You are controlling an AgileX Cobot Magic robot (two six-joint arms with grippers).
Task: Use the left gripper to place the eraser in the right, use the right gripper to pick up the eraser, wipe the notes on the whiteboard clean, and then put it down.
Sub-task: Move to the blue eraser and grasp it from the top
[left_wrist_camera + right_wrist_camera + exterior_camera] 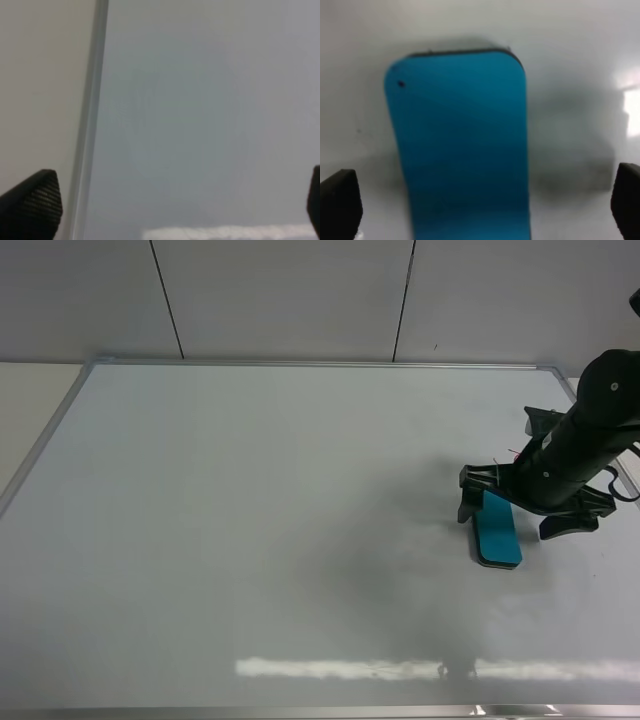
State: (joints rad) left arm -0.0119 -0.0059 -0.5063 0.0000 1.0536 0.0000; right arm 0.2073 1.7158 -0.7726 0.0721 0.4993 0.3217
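Right now, your right end effector [510, 522] sits low over the whiteboard [250, 540], on the right side of the overhead view, with its fingers [340, 207] spread wide apart and clamped on nothing. You can see the blue eraser [497, 531] lying flat on the board between those fingers, blue face up, with its long side running roughly from the back edge of the board towards the front. From the right wrist camera the eraser fills the middle of the gap, and neither finger touches it; bare board shows on both sides. A soft grey smudge [420, 540] spreads over the board around the eraser, darkest just beside it. The rest of the writing surface looks pale and unmarked from above, with a bright strip of reflected light [350, 668] near the front edge.

Your left end effector [172, 202] does not show in the overhead view. Its wrist camera shows both fingertips far apart with nothing between them. It hangs above the board's metal frame [90, 125], with the beige bench [40, 75] on one side of that frame and the board's surface on the other
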